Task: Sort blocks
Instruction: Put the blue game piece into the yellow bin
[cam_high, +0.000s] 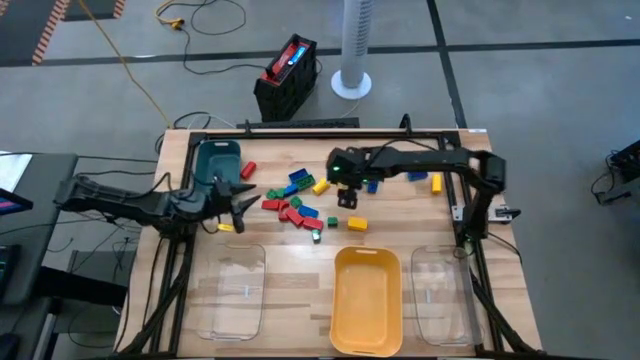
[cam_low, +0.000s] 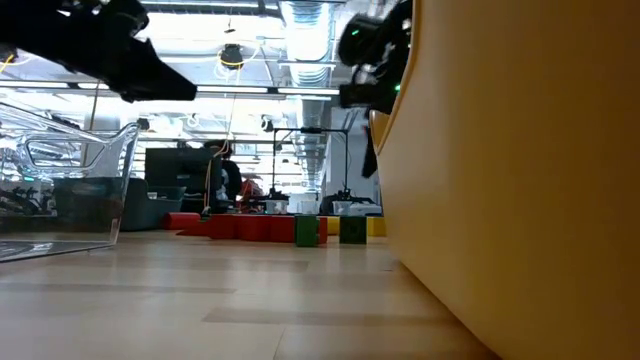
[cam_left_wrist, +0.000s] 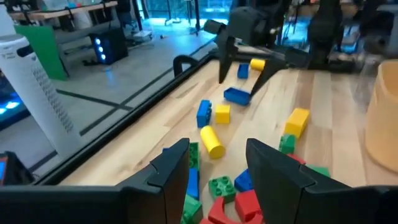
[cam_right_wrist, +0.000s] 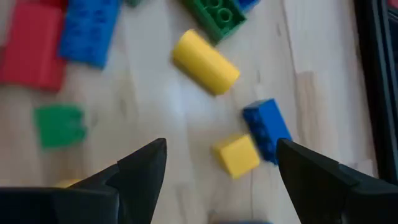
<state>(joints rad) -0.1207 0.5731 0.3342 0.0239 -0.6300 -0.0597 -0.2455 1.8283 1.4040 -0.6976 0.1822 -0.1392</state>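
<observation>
One pincer spread wide, one part open, small plastic toy bricks (cam_high: 296, 204) loose mid-desk.
I hold my right pincer (cam_right_wrist: 221, 171) above a small yellow cube (cam_right_wrist: 236, 155) touching a blue brick (cam_right_wrist: 267, 129); closing could catch both. Left pincer (cam_high: 240, 197) waits, empty.

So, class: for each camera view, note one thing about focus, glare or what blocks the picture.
High view: evenly lit, the blocks small but distinct. Low view: the yellow tray fills the right side, with bright ceiling lights behind. Left wrist view: blue-tinted room, far objects soft. Right wrist view: the right gripper open, blocks below slightly blurred.
</observation>
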